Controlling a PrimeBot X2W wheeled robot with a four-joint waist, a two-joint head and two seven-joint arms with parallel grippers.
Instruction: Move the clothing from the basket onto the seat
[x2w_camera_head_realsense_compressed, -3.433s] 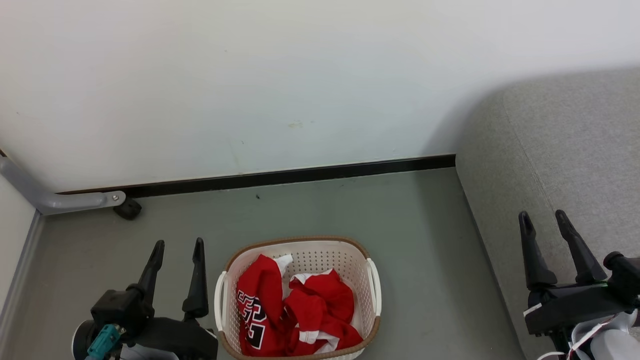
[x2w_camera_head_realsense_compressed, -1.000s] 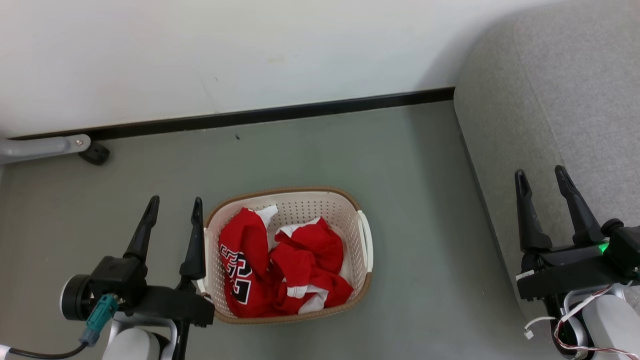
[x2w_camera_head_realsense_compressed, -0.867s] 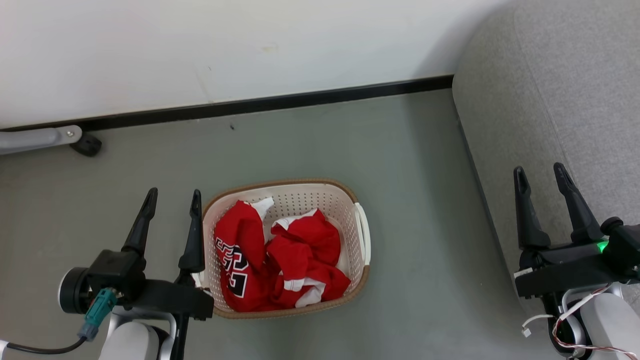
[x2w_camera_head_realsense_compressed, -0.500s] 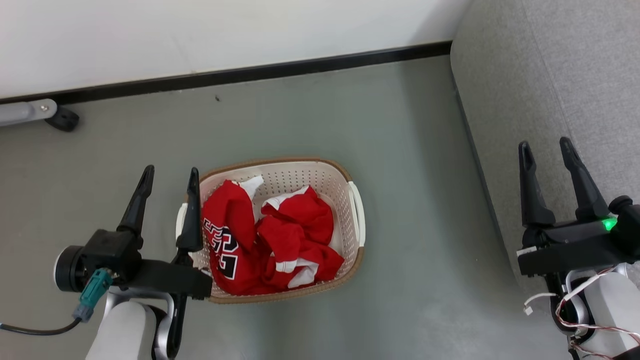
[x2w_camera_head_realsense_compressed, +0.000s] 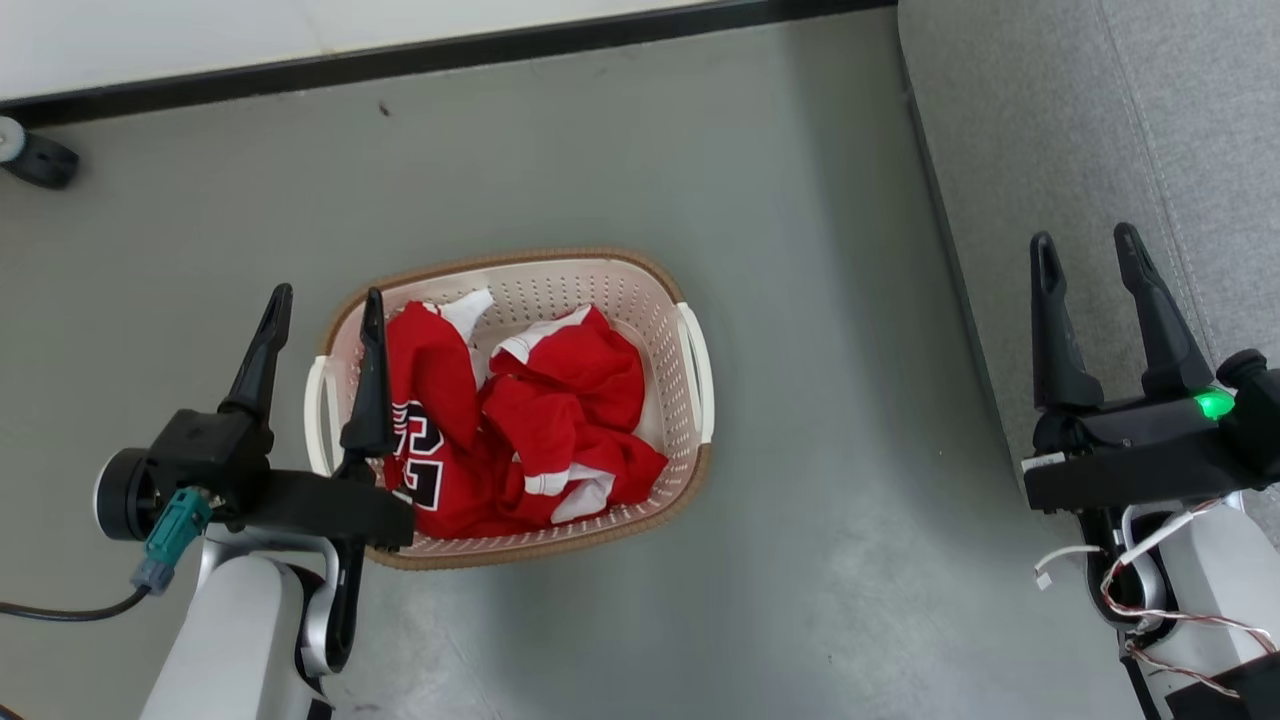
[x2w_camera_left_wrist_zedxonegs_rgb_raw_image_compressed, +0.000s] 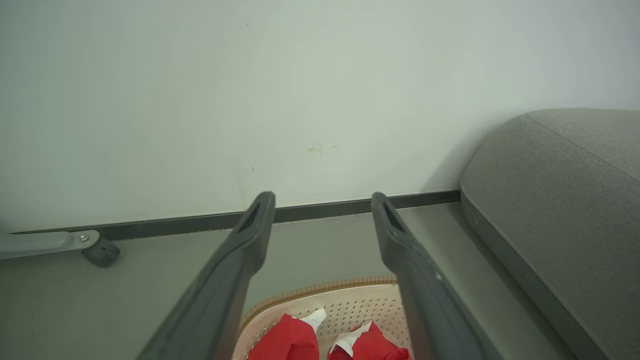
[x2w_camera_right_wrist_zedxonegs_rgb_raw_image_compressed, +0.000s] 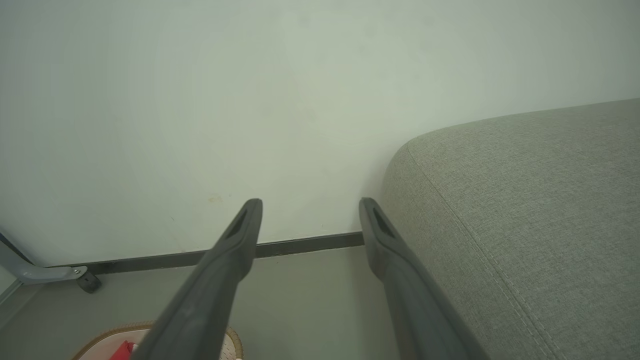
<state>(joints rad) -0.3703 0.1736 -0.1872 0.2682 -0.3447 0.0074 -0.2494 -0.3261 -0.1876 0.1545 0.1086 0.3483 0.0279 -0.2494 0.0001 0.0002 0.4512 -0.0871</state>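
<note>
L gripper (x2w_camera_head_realsense_compressed: 328, 294) is wide open — both long dark fingers splayed, nothing between them, holding nothing. R gripper (x2w_camera_head_realsense_compressed: 1083, 236) likewise: fingers spread just as wide, empty.

The basket (x2w_camera_head_realsense_compressed: 560, 258) sits on the grey floor (x2w_camera_head_realsense_compressed: 820, 330) just right of the L gripper — in the head view the inner finger crosses the basket's left rim by the handle, outer finger over bare floor. Can't tell if that finger touches the rim or hangs above it. The clothing (x2w_camera_head_realsense_compressed: 575, 400) is all inside the basket, a crumpled red heap w/ white trim, immediately right of the L gripper's inner finger; the lettered garment (x2w_camera_head_realsense_compressed: 425, 470) lies closest to that finger, black lettering up, part hidden behind the gripper body. From the L wrist cam the basket's far rim and two red folds show low betw. the fingers, below the tips.

The seat (x2w_camera_head_realsense_compressed: 1060, 130) lies by the R gripper, whose fingers overlap its left edge in the head view; in the R wrist view it runs along the right finger's outer side. Basket is well left of the R gripper, apart from the seat, floor betw. them.

Beyond both grippers' tips: pale wall (x2w_camera_left_wrist_zedxonegs_rgb_raw_image_compressed: 300, 75), dark skirting (x2w_camera_head_realsense_compressed: 450, 55), a black caster (x2w_camera_head_realsense_compressed: 40, 165) far ahead-left of the L gripper. Green light (x2w_camera_head_realsense_compressed: 1215, 404) glows on the R gripper's base
</note>
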